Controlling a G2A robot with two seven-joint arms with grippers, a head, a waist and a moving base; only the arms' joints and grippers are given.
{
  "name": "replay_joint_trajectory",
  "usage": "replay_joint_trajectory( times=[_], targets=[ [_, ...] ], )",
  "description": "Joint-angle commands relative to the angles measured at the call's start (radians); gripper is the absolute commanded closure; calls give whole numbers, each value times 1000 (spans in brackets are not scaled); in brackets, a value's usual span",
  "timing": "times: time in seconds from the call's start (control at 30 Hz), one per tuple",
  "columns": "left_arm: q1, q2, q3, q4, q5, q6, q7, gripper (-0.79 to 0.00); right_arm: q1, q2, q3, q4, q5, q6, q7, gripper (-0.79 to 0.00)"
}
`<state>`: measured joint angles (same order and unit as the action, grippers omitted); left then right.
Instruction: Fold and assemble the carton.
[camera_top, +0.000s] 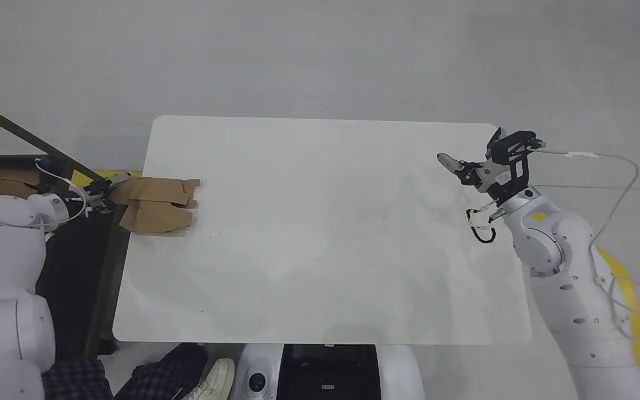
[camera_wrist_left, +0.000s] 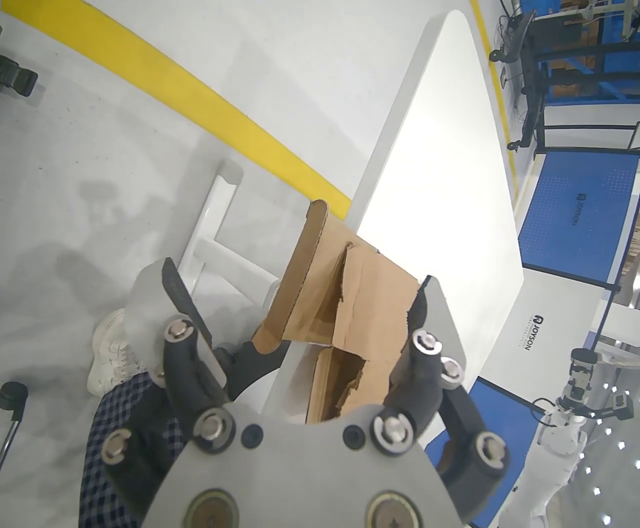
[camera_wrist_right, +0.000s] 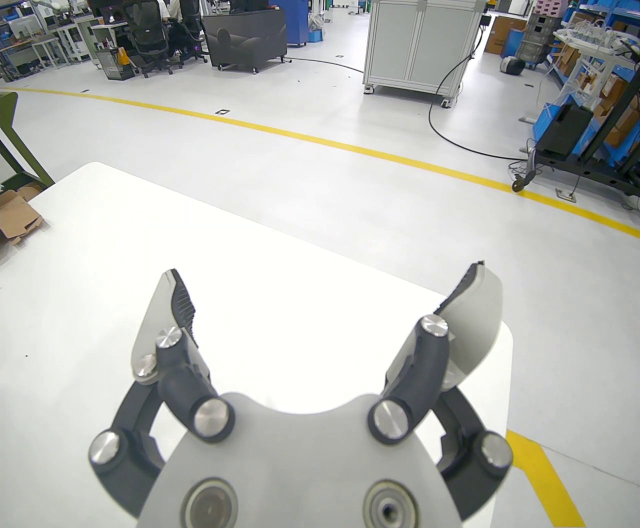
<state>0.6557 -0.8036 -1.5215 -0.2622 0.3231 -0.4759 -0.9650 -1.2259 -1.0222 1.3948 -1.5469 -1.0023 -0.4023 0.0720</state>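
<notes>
A flattened brown carton (camera_top: 158, 205) lies at the left edge of the white table (camera_top: 330, 260), one end hanging past the edge. My left gripper (camera_top: 113, 191) is at that overhanging end. In the left wrist view the gripper (camera_wrist_left: 298, 275) is open, and the carton (camera_wrist_left: 350, 295), with its loose flaps, sits between the two spread fingers. One finger (camera_wrist_left: 425, 305) is right at a torn carton edge. My right gripper (camera_top: 472, 152) hovers open over the table's far right corner with nothing in it. The right wrist view shows that gripper (camera_wrist_right: 324, 272) and the distant carton (camera_wrist_right: 17, 217).
A dark stand with more cardboard (camera_top: 15, 185) is just left of the table. A cable (camera_top: 600, 160) runs from the right arm past the table's right edge. Bare tabletop lies between the two arms.
</notes>
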Motion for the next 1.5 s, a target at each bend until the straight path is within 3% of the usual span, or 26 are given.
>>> replay_joint_trajectory(
  times=[0.0,0.07,0.47,0.67,1.13,1.47],
  targets=[
    [-3,-2,4,5,-1,0,1,-440,0,0,0,0,0,0,0,-785],
    [-5,-3,7,9,-4,-2,1,-360,0,0,0,0,0,0,0,-785],
    [-5,2,-19,16,-99,-59,11,-179,0,0,0,0,0,0,0,-785],
    [-7,7,-46,5,-192,-90,-74,0,0,0,0,0,0,0,0,-785],
    [-28,4,-91,-87,-429,-82,-297,0,0,0,0,0,0,0,0,-785],
    [-73,-52,-10,-202,-569,-4,-375,0,0,0,0,0,0,0,0,-785]
  ],
)
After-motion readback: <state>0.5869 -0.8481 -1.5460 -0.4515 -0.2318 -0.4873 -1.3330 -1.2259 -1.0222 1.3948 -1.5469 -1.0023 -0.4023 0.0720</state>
